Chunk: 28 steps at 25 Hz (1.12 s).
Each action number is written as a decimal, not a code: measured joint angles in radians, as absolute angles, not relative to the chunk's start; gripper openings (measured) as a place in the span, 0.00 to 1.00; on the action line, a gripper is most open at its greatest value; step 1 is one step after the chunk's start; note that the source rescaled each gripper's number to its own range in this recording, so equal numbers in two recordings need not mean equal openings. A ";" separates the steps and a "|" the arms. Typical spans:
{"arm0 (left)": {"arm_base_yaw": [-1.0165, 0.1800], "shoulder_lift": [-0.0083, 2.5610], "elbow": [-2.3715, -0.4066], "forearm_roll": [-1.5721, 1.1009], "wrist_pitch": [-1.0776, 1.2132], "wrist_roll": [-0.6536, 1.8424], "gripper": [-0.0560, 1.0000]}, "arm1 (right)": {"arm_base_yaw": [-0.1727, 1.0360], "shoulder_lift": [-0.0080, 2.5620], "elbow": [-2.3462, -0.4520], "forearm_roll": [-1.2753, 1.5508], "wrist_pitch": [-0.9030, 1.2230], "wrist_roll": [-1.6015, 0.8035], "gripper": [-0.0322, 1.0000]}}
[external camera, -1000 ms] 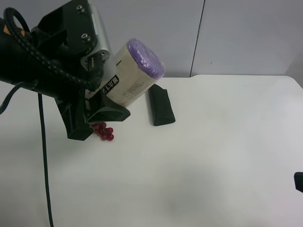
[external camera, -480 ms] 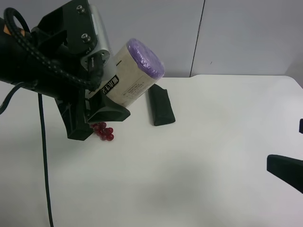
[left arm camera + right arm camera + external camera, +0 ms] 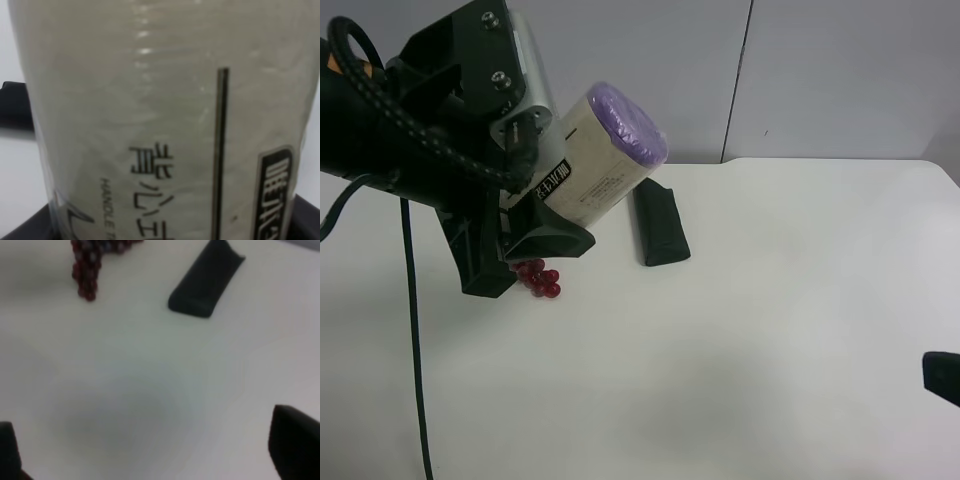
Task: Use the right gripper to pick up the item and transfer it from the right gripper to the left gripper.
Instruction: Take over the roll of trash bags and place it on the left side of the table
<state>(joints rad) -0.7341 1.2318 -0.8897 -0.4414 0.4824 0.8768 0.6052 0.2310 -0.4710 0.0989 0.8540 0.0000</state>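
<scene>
Gripping the item [image 3: 605,160] between the left gripper [image 3: 545,215] fingers, lifted off the bench [image 3: 770,300] at ten o'clock in the exterior high view. Showing black "HANDLE T" on the cream label [image 3: 165,125], running off-frame beside Chinese characters reading "背心". Spreading the right gripper [image 3: 150,447] fingers wide, holding nothing. Partly hiding the grape bunch [image 3: 538,277] behind the left fingers; lying at two o'clock of it, the dark pouch [image 3: 660,222].
</scene>
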 joint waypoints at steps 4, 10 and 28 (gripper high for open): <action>-0.734 1.232 -0.890 -0.441 0.483 0.877 0.07 | 0.605 0.230 -0.492 0.099 0.913 0.000 1.00; -0.734 1.232 -0.890 -0.441 0.491 0.877 0.07 | 0.605 0.230 -0.507 0.006 1.107 0.000 1.00; -0.734 1.232 -0.890 -0.441 0.491 0.877 0.07 | 0.565 0.219 -0.482 0.000 1.065 0.000 1.00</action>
